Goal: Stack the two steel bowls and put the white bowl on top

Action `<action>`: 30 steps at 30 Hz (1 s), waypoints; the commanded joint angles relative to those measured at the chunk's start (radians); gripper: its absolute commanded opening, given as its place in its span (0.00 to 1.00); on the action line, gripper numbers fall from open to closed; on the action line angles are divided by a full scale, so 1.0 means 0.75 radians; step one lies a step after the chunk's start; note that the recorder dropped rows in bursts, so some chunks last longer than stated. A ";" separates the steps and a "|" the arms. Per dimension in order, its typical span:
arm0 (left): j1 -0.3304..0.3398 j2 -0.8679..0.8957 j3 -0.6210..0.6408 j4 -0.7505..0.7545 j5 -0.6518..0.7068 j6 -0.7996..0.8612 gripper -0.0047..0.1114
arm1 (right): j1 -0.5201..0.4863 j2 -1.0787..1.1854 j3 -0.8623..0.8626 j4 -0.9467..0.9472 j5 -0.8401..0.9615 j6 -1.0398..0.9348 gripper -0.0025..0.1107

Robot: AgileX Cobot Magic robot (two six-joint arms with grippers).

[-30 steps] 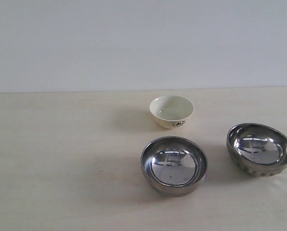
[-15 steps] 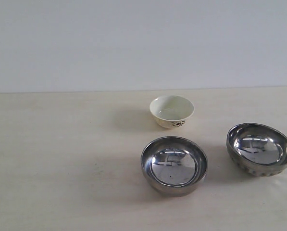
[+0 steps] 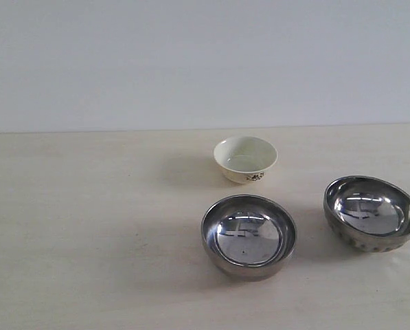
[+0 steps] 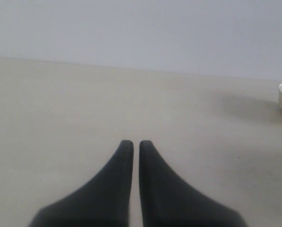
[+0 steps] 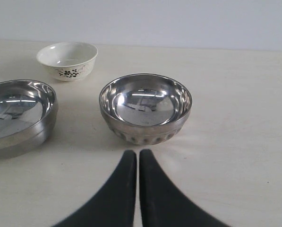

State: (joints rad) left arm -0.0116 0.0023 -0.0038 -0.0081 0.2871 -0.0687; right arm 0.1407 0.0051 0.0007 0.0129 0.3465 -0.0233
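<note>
Right wrist view: the right gripper (image 5: 137,153), jaws pressed together, faced the dimpled steel bowl (image 5: 145,106), the plain steel bowl (image 5: 18,113) beside it, the white bowl (image 5: 67,60) beyond, all apart on the table (image 5: 235,94). The slick, rounded rims might have slipped from a pinch. The left gripper (image 4: 132,144) was likewise closed.

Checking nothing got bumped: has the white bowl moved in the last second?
No. The white bowl sits just as far behind the middle steel bowl as before.

No visible change since earlier.
</note>
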 commanded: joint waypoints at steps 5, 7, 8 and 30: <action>0.003 -0.003 0.005 0.002 -0.003 -0.012 0.08 | -0.002 -0.007 -0.001 0.000 -0.012 -0.002 0.02; 0.003 -0.003 0.005 0.002 -0.003 -0.012 0.08 | -0.002 -0.007 -0.001 0.000 -0.012 -0.002 0.02; 0.003 -0.003 0.005 0.002 -0.003 -0.012 0.08 | -0.002 -0.007 -0.001 0.000 -0.012 -0.002 0.02; 0.003 -0.003 0.005 0.002 -0.003 -0.012 0.08 | -0.002 -0.007 -0.014 -0.009 -1.371 0.513 0.02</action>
State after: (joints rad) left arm -0.0116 0.0023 -0.0038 -0.0081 0.2871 -0.0687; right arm 0.1407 0.0033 0.0007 0.0129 -0.6526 0.2545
